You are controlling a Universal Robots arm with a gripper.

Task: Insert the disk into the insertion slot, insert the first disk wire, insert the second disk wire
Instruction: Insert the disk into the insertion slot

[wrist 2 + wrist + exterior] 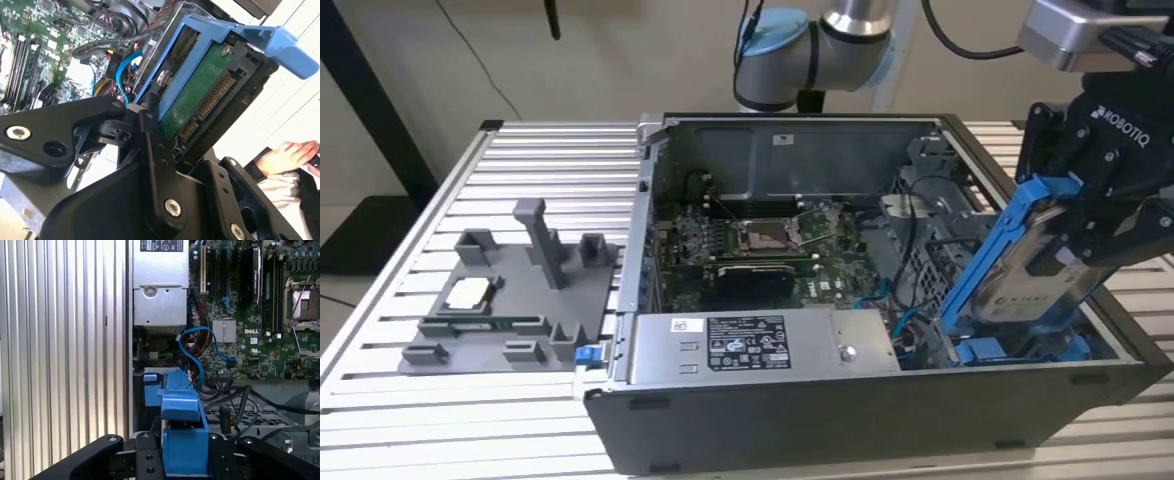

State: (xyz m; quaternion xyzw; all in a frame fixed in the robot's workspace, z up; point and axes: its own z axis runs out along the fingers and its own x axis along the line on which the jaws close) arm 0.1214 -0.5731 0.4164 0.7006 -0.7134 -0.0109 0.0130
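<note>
- The computer case (827, 430) lies open on a slatted table (400, 430). Its right wall stands just beside the tilted load. In my judgement, a swing toward the exterior view's right would knock the load against that wall.
- The motherboard (761, 240) fills the far middle of the case and carries small white lettering. It sits well apart from the work, so I see little danger there.
- The power supply box (747, 345) sits along the near wall and wears a black sticker of dense white print and symbols. It is just left of the bay, so a drift to the left could scrape it.
- The gripper (1087, 235) hangs over the case's near right corner, with white lettering on its black body. Its fingers (146, 460) are closed on the two sides of the blue carrier. Such a narrow hold on smooth plastic may let the load twist.
- The disk (1014, 285) is held in the gripper. It leans steeply, upper end out to the right and lower end down inside the near right corner. Its pale label bears dark print. Entering at this slant, it would likely jam on a rail.
- The slot (1021, 352) lies below the disk's lower end, marked by blue clips. I cannot tell whether the two touch.
- Blue cables (197, 347) loop just beside the bay, and a descending carrier could pinch one.
- A person's hand (285, 155) rests outside the case and is too far off to be caught by a small sideways move.
</note>
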